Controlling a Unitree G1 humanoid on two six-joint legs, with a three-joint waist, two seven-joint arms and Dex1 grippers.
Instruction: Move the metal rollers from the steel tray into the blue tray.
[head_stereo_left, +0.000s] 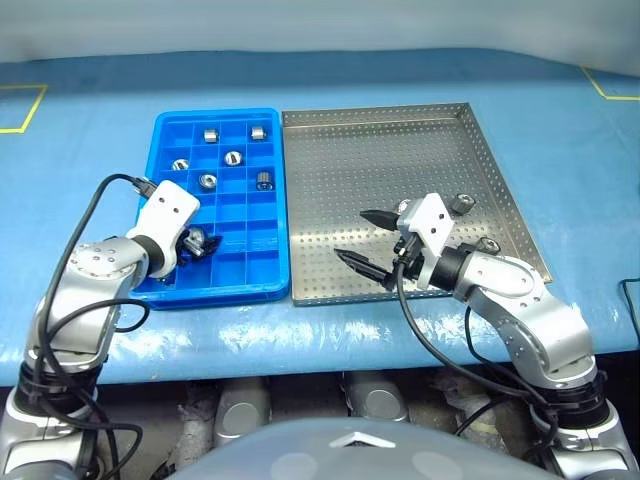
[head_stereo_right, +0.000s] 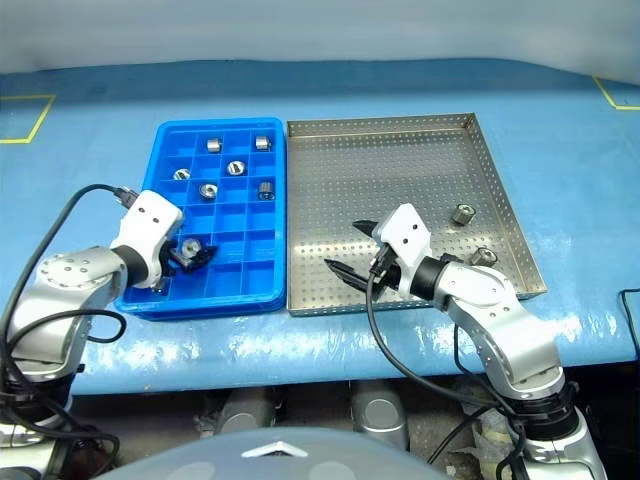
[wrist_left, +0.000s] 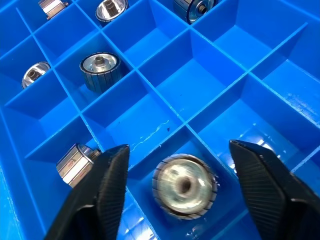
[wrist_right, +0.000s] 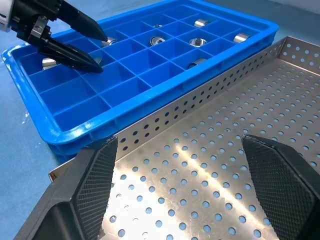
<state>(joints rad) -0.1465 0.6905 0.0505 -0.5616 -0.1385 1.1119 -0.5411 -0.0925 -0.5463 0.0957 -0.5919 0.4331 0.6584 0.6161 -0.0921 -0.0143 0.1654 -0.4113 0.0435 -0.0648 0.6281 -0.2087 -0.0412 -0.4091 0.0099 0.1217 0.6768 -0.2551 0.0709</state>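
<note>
On your left, the left end effector hangs over the near left part of the blue tray, its two black fingers spread wide with nothing between them. Directly below the gap, one metal roller sits in a compartment, clear of both fingers; it looks blurred. In the next compartment, another roller lies on its side.

Farther back in the blue tray you see six more metal rollers, each in its own compartment: two in the far row, one below them, one toward the left wall, and two in the middle rows. The blue tray sits on the blue-covered table with its right rim just beside the steel tray.

The steel tray lies to the right, its perforated floor mostly bare. The right end effector hovers over the tray's near middle, pointing left toward the blue tray, fingers wide apart and holding nothing.

At the right side of the steel tray, two metal rollers are left: one near the right rim, the other nearer, close to the near right corner beside the right arm.
</note>
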